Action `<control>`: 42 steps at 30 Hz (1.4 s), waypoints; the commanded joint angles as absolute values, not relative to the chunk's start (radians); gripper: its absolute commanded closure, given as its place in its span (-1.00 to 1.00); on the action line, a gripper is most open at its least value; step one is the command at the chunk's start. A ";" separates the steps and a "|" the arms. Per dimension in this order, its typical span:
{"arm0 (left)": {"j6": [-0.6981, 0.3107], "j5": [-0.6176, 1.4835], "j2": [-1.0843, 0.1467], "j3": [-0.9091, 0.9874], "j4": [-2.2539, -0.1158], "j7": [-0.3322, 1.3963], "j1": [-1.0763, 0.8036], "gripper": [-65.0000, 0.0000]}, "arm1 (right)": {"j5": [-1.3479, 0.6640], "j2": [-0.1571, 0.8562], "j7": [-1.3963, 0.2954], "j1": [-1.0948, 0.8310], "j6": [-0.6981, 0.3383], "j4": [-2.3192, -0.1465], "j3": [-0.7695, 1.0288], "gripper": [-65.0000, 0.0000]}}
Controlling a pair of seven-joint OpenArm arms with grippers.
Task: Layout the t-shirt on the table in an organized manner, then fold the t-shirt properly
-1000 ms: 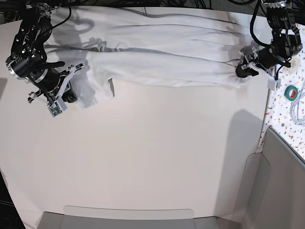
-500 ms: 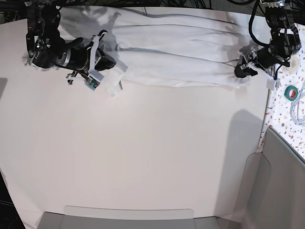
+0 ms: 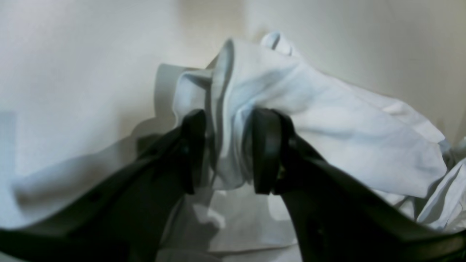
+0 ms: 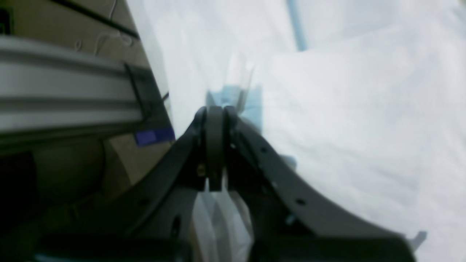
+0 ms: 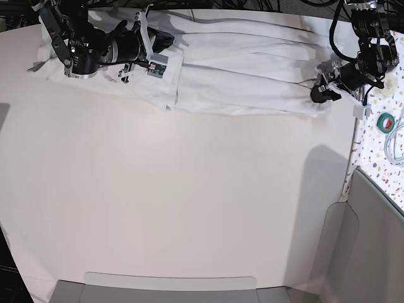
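Up close, the left tool (image 3: 227,151) has its two dark fingers (image 3: 267,153) standing apart with a thick bunch of the white t-shirt (image 3: 291,109) pinched between them; the cloth fills the gap and folds over the tips. From above, this tool sits at the far right end of the garment, near the edge of the desk (image 5: 189,208). Beyond it, on the side away from the shirt, runs a speckled strip with a green roll of tape (image 5: 387,121) and some white cable.

The right tool (image 4: 215,145) has its fingers pressed flat together. White cloth lies just past the tips and more hangs below them, but the blur leaves it unclear whether any fabric is caught between the pads. From above, that tool (image 5: 165,44) lies over the far left part of the shirt, its arm stretched sideways along the back edge of the desk.

Between the two tools the t-shirt (image 5: 252,69) spreads as a long, narrow band along the far side of the desk, creased lengthwise, with one end folded over near the right tool. All the desk on the near side of both tools is bare, smooth and off-white. A grey panel (image 5: 379,252) stands at the near right corner, well apart from either tool.
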State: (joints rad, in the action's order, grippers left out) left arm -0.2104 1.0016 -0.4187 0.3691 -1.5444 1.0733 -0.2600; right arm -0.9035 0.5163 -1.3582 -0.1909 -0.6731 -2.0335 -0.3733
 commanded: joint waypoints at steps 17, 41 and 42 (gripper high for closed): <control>-0.213 1.006 -0.435 0.375 -1.554 1.070 -0.255 0.32 | -0.918 0.613 -1.340 -0.179 -0.671 -2.046 -0.438 1.00; -0.220 1.012 -0.437 0.657 -1.613 1.199 -0.262 0.07 | -0.928 0.550 -1.337 -0.177 -0.674 -2.051 -0.254 -0.31; -0.220 1.012 -0.437 0.665 -1.613 1.202 -0.265 0.07 | -0.928 0.544 -1.337 -0.177 -0.674 -2.051 -0.242 -0.31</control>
